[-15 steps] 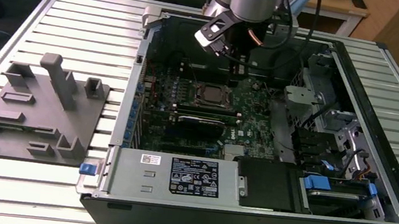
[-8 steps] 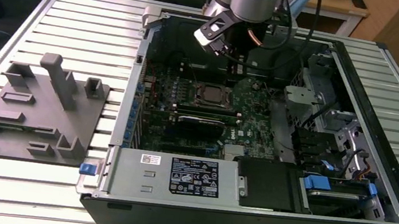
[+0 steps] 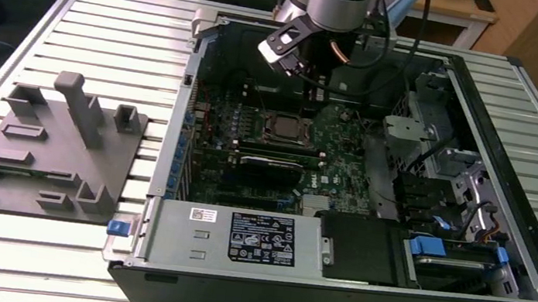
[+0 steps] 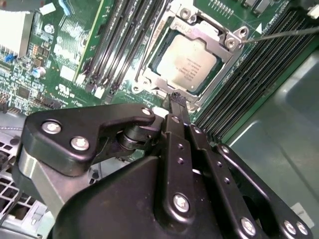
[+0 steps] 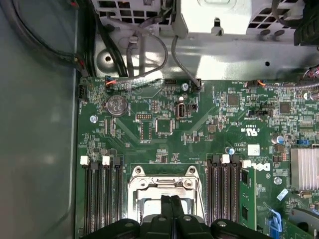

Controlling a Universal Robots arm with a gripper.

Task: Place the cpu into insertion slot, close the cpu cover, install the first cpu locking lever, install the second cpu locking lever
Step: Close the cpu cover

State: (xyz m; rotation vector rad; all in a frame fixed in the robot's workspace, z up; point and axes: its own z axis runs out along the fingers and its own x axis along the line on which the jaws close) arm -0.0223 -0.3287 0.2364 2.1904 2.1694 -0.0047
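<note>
My pincer, pressed together and empty, hovered just over the insertion slot. The cpu lay seated there, the cpu cover down over it, one locking lever apparently unlatched.

The black, link-armed gripper has its two narrow fingers pressed together, with nothing seen between them. Its tip sits at the near edge of the thin silver metal cpu cover; whether it touches cannot be told. Just beyond the tip, the pale silvery-grey square cpu lies flat within the cover's window. A thin straight metal lever rod runs off from the cover's far corner. Long narrow black slots flank the cover on the green circuit board.
</note>
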